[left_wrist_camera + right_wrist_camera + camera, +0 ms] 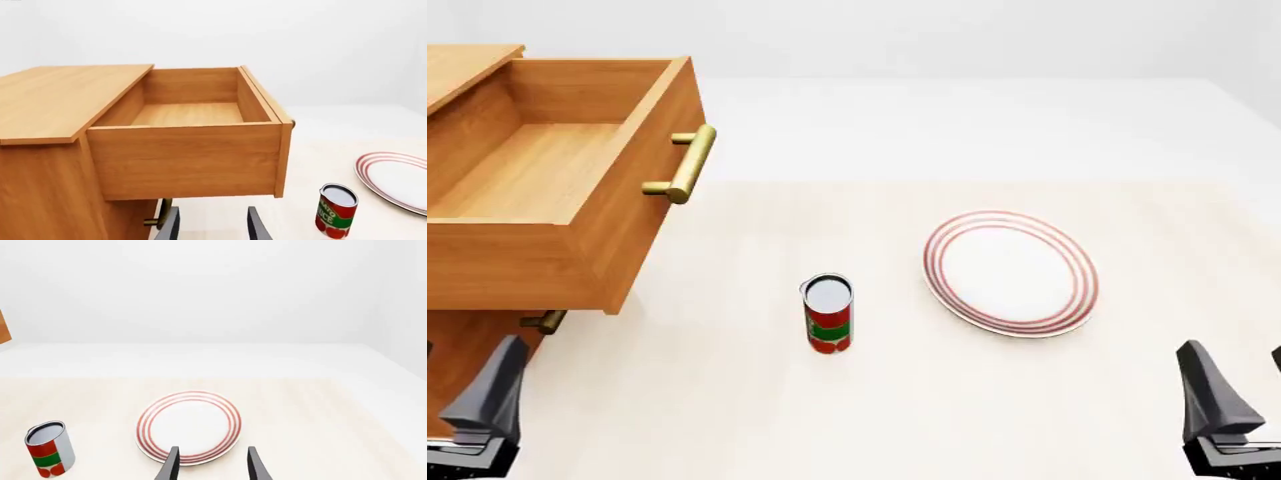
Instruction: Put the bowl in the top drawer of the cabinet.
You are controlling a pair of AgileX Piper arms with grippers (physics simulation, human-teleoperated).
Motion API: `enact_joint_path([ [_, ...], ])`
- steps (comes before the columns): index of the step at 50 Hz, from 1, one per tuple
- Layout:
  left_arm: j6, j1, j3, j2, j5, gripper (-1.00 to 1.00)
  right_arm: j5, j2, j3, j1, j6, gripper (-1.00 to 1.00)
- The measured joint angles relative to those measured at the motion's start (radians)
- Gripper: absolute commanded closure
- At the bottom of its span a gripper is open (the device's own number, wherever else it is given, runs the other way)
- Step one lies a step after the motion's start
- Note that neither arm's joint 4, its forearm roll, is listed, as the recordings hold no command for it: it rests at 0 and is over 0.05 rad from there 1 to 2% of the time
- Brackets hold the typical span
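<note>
Top drawer [547, 190] stands pulled out of the cabinet [47, 150]; both pincers, left [210, 225] and right [210, 465], gape, gripping nothing.

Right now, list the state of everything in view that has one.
top drawer: pulled open, empty
lower drawer: shut
can: upright, on the table
plate: flat on the table, bare
left tool: open, holding nothing
right tool: open, holding nothing
bowl: not in view
</note>
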Motion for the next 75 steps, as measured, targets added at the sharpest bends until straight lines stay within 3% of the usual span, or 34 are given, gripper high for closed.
enact_joint_path([
  [22,-0.052,-0.067,-0.164,0.0,0.158,-1.0,-0.003,0.002,0.0,0.0,0.0,-1.0],
  [35,-0.08,-0.161,-0.306,0.0,0.307,-1.0,0.001,-0.002,0.001,0.0,0.0,-1.0],
  [46,-0.108,-0.251,-0.361,0.007,0.385,-1.0,0.002,-0.004,0.002,0.0,0.0,-1.0],
  [59,-0.146,-0.352,-0.4,0.053,0.405,-1.0,0.002,-0.004,0.002,0.0,0.0,-1.0],
  [66,-0.168,-0.47,-0.405,0.136,0.346,-1.0,0.003,-0.005,0.002,0.0,0.0,-1.0],
  [75,-0.183,-0.546,-0.41,0.189,0.316,-1.0,0.005,-0.006,0.001,0.0,0.0,-1.0],
])
